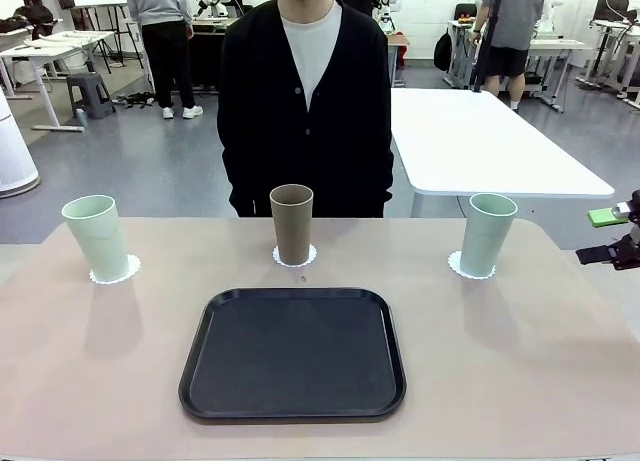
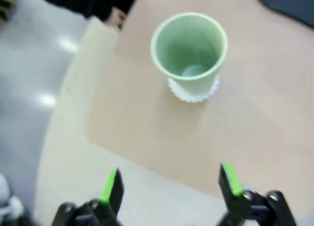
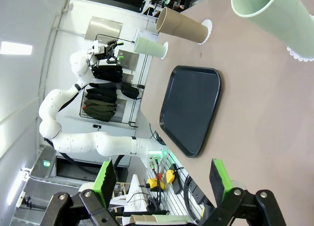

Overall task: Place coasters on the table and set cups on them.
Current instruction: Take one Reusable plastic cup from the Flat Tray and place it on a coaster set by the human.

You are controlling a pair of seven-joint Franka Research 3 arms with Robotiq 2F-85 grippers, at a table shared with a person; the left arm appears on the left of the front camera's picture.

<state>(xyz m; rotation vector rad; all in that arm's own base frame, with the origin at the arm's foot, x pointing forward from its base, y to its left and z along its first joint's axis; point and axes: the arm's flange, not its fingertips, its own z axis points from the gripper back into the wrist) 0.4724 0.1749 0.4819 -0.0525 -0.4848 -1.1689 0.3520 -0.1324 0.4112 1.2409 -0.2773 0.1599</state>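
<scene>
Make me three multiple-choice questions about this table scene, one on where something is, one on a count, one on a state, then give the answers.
1. Where does the brown cup stand?
A. On the black tray
B. On the middle coaster, beyond the tray
C. On the white table behind

2. How many pale green cups are on the beige table?
A. One
B. Two
C. Three

3. How is the left pincer?
A. Open and empty
B. Shut on a cup
C. Shut on a coaster

Answers:
1 B: the brown cup sits on a lacy coaster past the far edge of the black tray.
2 B: one green cup stands at the left of the beige table and another green cup at the right.
3 A: the left pincer has its fingers spread apart with nothing between them, short of the cup.
</scene>
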